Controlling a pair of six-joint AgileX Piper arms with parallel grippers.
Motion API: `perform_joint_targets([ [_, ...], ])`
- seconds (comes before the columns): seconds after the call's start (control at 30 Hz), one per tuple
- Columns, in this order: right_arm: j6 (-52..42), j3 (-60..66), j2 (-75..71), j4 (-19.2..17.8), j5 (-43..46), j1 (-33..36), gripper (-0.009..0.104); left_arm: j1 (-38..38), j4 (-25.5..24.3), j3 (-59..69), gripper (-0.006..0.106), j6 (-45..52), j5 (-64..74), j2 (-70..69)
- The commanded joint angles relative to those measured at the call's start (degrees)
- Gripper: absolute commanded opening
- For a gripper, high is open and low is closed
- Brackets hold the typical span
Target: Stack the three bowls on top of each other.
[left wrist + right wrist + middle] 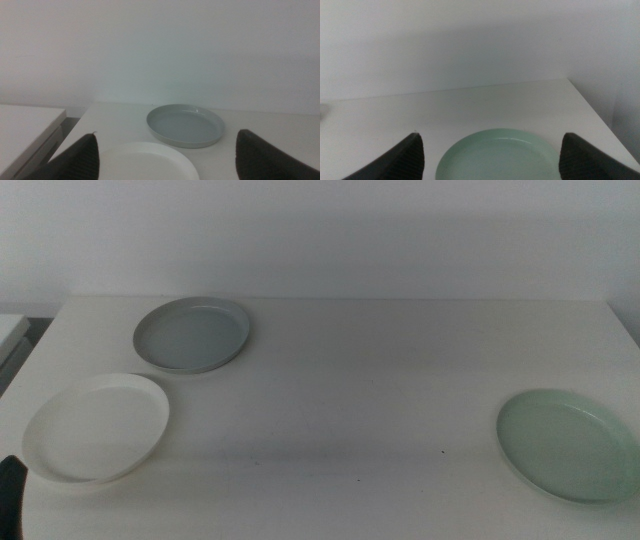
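Note:
Three bowls sit apart on the white table. The grey bowl (192, 334) is at the back left, the white bowl (97, 426) at the front left, the mint green bowl (567, 443) at the front right. My left gripper (167, 155) is open, raised near the white bowl (145, 162), with the grey bowl (185, 124) beyond; only a dark tip (10, 495) shows in the middle view. My right gripper (490, 155) is open, just short of the green bowl (497, 155), and is out of the middle view.
The table (360, 380) ends at a white wall at the back. A lower white surface (25, 125) stands beside the table's left edge. The table's right edge (600, 117) runs close to the green bowl.

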State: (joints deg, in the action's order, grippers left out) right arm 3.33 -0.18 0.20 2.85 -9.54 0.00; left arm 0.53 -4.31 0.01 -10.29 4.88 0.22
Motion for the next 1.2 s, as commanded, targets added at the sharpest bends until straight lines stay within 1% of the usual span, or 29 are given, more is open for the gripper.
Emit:
perform_joint_targets([
  [0.0, -0.1, 0.2, -0.2, -0.5, 0.6, 0.1, 0.093, 0.0, 0.2, 0.0, 0.094, -0.5, -0.9, -0.2],
  [0.03, -0.1, 0.2, -0.2, -0.5, 0.6, 0.1, 0.093, 0.0, -0.7, 0.0, 0.094, -0.5, -0.9, -0.2],
  [0.47, -0.1, 0.2, -0.2, -0.5, 0.6, 0.1, 0.093, -5.9, -1.7, -0.4, 0.094, -0.2, -2.9, 0.2],
  [0.53, -0.1, 0.2, -0.2, -0.5, 0.6, 0.1, 0.093, -6.9, -1.7, -4.1, 0.094, -0.2, -2.1, 5.0],
  [0.6, -0.1, 0.2, -0.2, -0.5, 0.6, 0.1, 0.093, -8.2, -1.7, -10.7, 0.094, -0.2, 0.2, 12.3],
  [0.7, -0.1, 0.2, -0.2, -0.5, 0.6, 0.1, 0.093, -8.4, -1.7, -21.7, 0.094, -0.1, 7.7, 24.2],
  [0.8, -0.1, 0.2, -0.2, -0.5, 0.6, 0.1, 0.093, -8.4, -1.4, -32.3, 0.094, -0.1, 21.2, 32.7],
  [0.87, -0.1, 0.2, -0.2, -0.5, 0.6, 0.1, 0.093, -8.4, -0.4, -39.4, 0.094, 0.0, 31.5, 38.1],
  [0.97, -0.1, 0.2, -0.2, -0.5, 0.6, 0.1, 0.093, -8.4, 2.2, -48.5, 0.094, 3.4, 42.9, 45.0],
  [1.07, -0.1, 0.2, -0.2, -0.5, 0.6, 0.1, 0.093, -8.4, 3.3, -55.1, 0.094, 7.6, 49.2, 51.1],
  [1.17, -0.1, 0.2, -0.2, -0.5, 0.6, 0.1, 0.093, -8.4, 3.5, -60.7, 0.094, 8.6, 54.7, 55.9],
])
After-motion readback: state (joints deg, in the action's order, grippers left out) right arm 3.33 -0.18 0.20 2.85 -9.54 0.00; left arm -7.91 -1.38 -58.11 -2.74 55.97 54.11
